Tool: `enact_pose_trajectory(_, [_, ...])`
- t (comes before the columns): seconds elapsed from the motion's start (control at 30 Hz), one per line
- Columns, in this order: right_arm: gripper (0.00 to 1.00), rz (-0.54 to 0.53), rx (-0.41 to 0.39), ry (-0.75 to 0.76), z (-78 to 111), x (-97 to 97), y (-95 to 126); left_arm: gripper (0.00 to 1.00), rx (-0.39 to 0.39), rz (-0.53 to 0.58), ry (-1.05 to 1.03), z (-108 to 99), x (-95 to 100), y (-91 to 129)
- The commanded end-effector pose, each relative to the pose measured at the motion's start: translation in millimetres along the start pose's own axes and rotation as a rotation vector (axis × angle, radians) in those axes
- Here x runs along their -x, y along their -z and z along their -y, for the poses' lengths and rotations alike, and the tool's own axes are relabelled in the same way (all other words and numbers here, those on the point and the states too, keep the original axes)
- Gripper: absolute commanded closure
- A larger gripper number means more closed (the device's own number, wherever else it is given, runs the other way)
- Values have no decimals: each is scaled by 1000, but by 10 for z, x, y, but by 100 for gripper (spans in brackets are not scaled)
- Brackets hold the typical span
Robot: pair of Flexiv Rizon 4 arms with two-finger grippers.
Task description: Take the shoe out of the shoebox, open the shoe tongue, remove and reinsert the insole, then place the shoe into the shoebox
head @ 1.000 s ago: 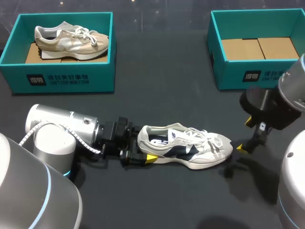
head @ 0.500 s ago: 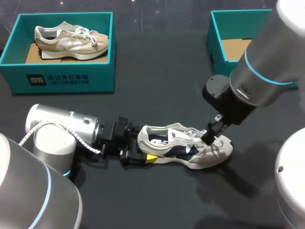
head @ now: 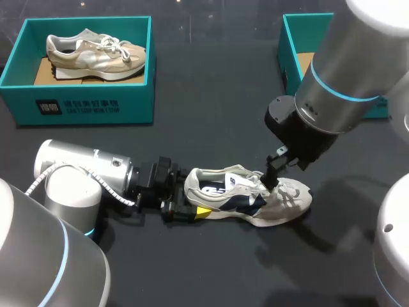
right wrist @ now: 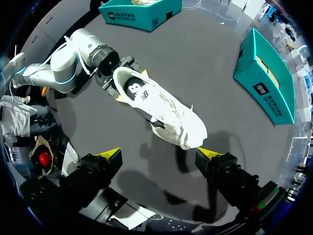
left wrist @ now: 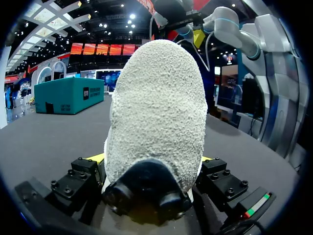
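Note:
A white and navy shoe (head: 255,197) lies on its sole on the dark table, toe to the right. My left gripper (head: 190,208) is at the heel, one finger on each side of it, shut on the shoe. In the left wrist view the grey heel (left wrist: 156,107) fills the space between the fingers. My right gripper (head: 273,174) hangs open well above the shoe. In the right wrist view the shoe (right wrist: 159,105) lies ahead of the open right gripper (right wrist: 159,155), with nothing between its fingers.
A teal shoebox (head: 86,102) at the back left holds a beige shoe (head: 94,52). A second teal shoebox (head: 291,70) stands at the back right, partly hidden by my right arm; in the right wrist view this box (right wrist: 266,85) lies beyond the toe.
My right arm has swung in from the table's right edge to above the shoe's laces. The left gripper and the shoe have stayed put.

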State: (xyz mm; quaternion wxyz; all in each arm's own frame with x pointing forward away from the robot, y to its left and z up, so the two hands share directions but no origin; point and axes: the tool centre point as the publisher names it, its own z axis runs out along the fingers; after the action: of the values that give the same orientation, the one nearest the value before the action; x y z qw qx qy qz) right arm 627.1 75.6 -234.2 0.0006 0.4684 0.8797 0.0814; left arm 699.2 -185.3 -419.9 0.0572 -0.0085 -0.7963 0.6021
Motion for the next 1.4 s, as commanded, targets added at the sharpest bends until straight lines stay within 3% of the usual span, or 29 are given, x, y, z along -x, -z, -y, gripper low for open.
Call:
enact_pose_trajectory(0.03, [0,98,-29,-183,-182,-259,-35,100,3,-2,0,-28,41,18])
enact_pose_trajectory(0.1, [0,116,-23,-266,-282,-399,-37,100,3,-2,0,-28,41,18])
enact_pose_trajectory(0.17, [0,174,-53,-250,-370,-573,-19,100,3,-2,0,-28,41,18])
enact_pose_trajectory(0.53, [0,174,-53,-250,-370,-573,-19,100,3,-2,0,-28,41,18])
enact_pose_trajectory(0.67, [0,257,-88,-353,-604,-755,-139,100,3,-2,0,-28,41,18])
enact_pose_trajectory(0.8, [0,288,-110,-447,-721,-822,-291,100,3,-2,0,-28,41,18])
enact_pose_trajectory(1.0, [0,308,-95,-557,-688,-856,-415,100,3,-2,0,-28,41,18])
enact_pose_trajectory(1.4, [0,323,-91,-571,-693,-870,-415,100,3,-2,0,-28,41,18])
